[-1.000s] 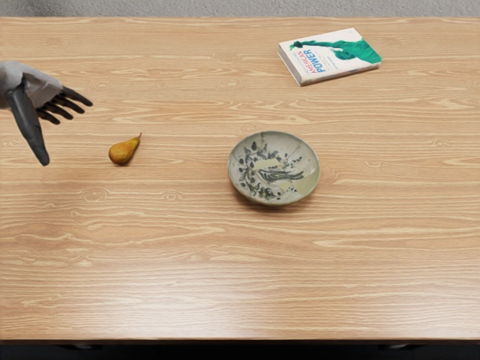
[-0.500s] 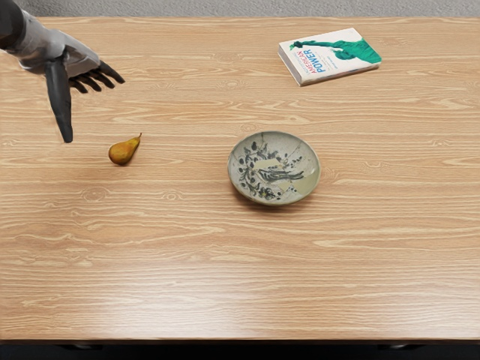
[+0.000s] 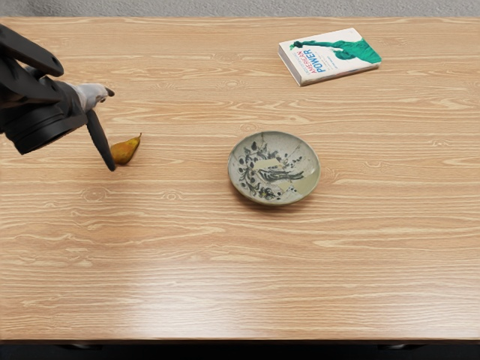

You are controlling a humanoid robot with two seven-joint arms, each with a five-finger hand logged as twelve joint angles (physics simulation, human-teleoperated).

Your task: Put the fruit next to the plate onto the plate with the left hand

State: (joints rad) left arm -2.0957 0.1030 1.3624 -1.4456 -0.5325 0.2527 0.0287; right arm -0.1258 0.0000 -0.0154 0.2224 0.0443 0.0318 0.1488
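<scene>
Left arm enters from the left edge, dark forearm and wrist bulking large at the far-left of the table [image 3: 240, 255]. Left hand [image 3: 90, 101] seen mostly from its back, angled down toward the table. One dark digit [image 3: 100, 142] stretched straight, pointing down and to the right; its tip overlaps the left side of the pear [image 3: 127, 149], contact not resolvable. Remaining fingers largely hidden behind the hand. Hand spread, holding nothing. Pear lies on the bare wood, stem pointing far-right, well apart from the plate [image 3: 274, 167] to its right. Plate patterned, nothing on it. Book [image 3: 328, 55] at far right.
</scene>
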